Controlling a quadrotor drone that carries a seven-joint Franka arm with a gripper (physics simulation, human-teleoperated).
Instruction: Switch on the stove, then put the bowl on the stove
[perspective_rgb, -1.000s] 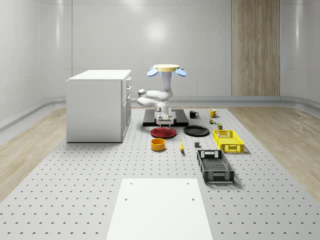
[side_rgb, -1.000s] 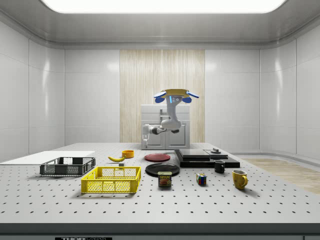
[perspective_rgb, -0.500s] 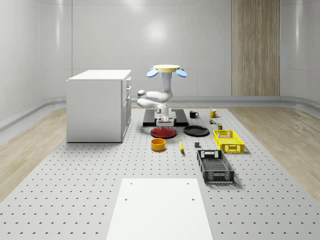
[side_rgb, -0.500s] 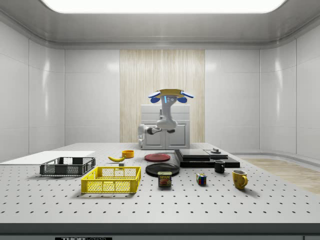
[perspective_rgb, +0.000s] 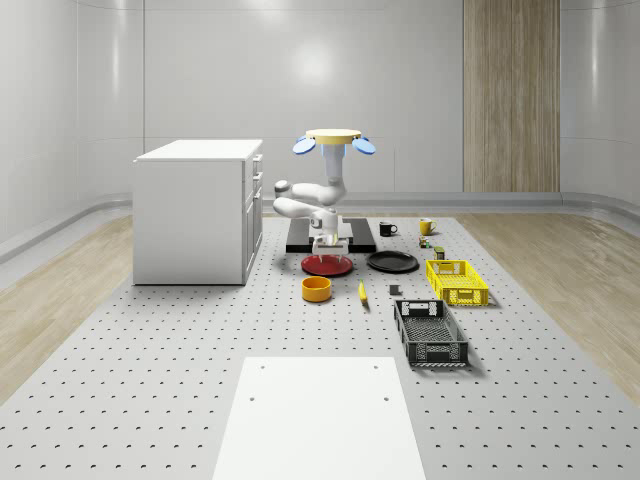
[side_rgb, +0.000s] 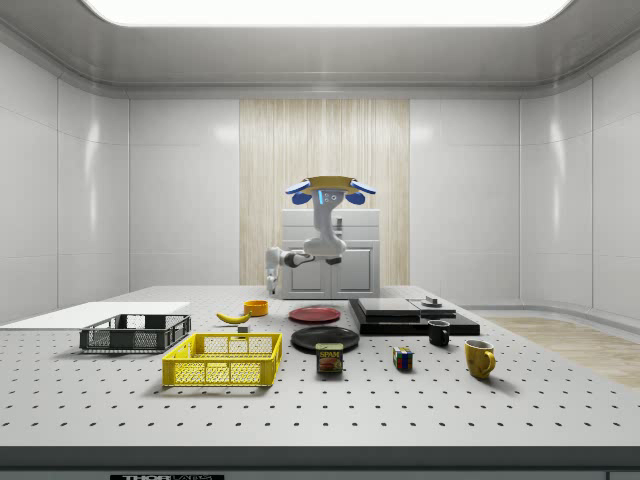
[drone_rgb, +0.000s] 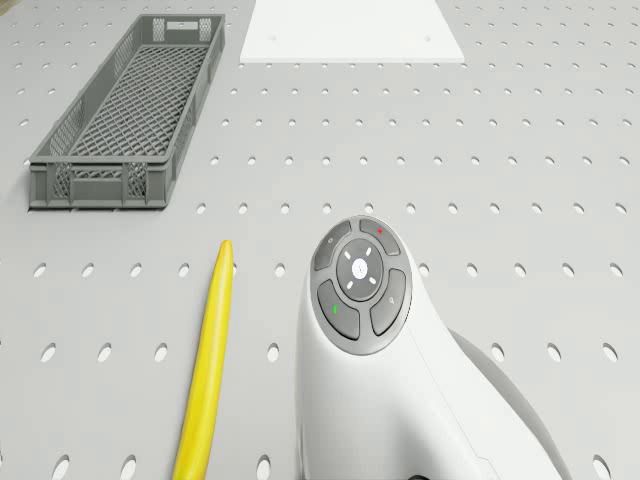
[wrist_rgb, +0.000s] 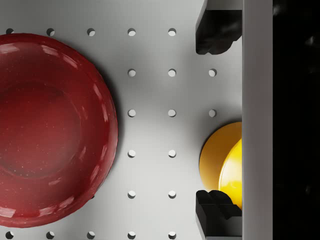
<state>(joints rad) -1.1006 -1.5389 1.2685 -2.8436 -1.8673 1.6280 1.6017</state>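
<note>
The orange bowl (perspective_rgb: 317, 288) (side_rgb: 256, 307) stands on the table in front of the red plate (perspective_rgb: 327, 264) (wrist_rgb: 50, 125). The black stove (perspective_rgb: 362, 240) (side_rgb: 410, 315) lies flat behind the plate. The drone (perspective_rgb: 333, 140) (side_rgb: 323, 188) hovers over the plate's area, with the arm hanging under it. My gripper (perspective_rgb: 328, 243) (side_rgb: 271, 283) (wrist_rgb: 215, 122) is open, up in the air between the plate and the bowl. In the wrist view the bowl (wrist_rgb: 222, 162) lies far below, partly between the black fingertips (wrist_rgb: 215, 32).
A white cabinet (perspective_rgb: 200, 210) stands at the whole-scene view's left. A banana (perspective_rgb: 362, 291) (drone_rgb: 205, 370), a black plate (perspective_rgb: 392, 262), a yellow crate (perspective_rgb: 457, 281) and a grey crate (perspective_rgb: 430, 333) (drone_rgb: 130, 110) lie to the right. Two mugs (side_rgb: 479, 358) sit to the right of the stove. A white panel (perspective_rgb: 318, 415) is in front.
The drone and arm have shifted to the side view's left, away from the stove and toward the bowl. The gripper now hangs nearer the bowl. Nothing on the table moved.
</note>
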